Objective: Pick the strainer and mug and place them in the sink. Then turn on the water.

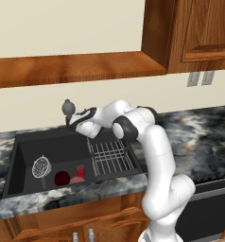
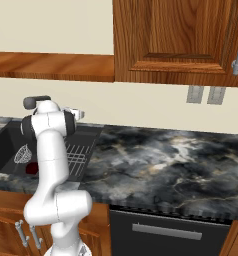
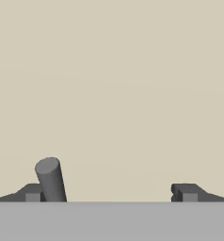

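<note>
The black sink (image 1: pixel 21 152) holds the silvery mesh strainer (image 1: pixel 41 166) and, beside it, the dark maroon mug (image 1: pixel 62 178). From the right base view the strainer (image 2: pixel 22 154) and mug (image 2: pixel 32 168) sit in the sink (image 2: pixel 0 145) just left of my arm. My gripper (image 1: pixel 71 121) reaches over the sink's back edge, right at the dark faucet (image 1: pixel 67 108). In the hand view the gripper (image 3: pixel 109 193) is open, facing the beige wall, and a grey faucet lever (image 3: pixel 50 179) stands just inside the left fingertip (image 3: pixel 32 194). Nothing is held. The water is out of view.
A small brighter red thing (image 1: pixel 80 172) lies in the sink right of the mug. The wire rack (image 1: pixel 109 158) fills the sink's right part. Dark marbled counter (image 2: pixel 161 155) runs to the right. A wooden shelf (image 1: pixel 72 68) and cabinets (image 2: pixel 176 40) hang above.
</note>
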You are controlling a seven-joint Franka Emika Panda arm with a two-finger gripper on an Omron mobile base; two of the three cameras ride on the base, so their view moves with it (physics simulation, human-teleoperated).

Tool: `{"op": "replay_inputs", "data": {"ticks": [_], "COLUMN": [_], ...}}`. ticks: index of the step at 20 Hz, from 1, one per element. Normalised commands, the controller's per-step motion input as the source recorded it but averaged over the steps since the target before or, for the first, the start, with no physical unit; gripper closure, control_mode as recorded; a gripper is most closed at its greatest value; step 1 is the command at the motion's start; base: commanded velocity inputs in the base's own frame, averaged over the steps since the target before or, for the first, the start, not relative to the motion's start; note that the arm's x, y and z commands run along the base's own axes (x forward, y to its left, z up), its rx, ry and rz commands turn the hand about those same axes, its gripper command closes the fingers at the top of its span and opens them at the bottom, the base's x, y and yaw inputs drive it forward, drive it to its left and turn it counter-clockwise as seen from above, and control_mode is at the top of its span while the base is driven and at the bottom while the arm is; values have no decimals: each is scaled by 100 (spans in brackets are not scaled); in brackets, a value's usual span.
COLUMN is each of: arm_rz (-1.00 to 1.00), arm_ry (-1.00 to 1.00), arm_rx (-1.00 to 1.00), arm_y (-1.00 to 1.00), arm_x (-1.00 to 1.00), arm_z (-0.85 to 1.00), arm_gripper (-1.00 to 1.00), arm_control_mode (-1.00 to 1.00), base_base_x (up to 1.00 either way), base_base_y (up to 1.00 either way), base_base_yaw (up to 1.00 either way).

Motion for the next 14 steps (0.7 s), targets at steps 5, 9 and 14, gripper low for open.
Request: {"op": "replay_inputs", "data": {"ticks": [5,9,14], "arm_rz": [0,1,1], "arm_ry": [0,1,2], "arm_rx": [3,6,6], "arm_y": [-38,-49,-49], "arm_x": [0,0,0], "arm_z": [0,0,0], "arm_gripper": [-100,-100,-100], "arm_control_mode": [-100,-100,-100], "base_base_x": [0,0,0], "base_base_y": [0,0,0], "base_base_yaw": [0,0,0]}}
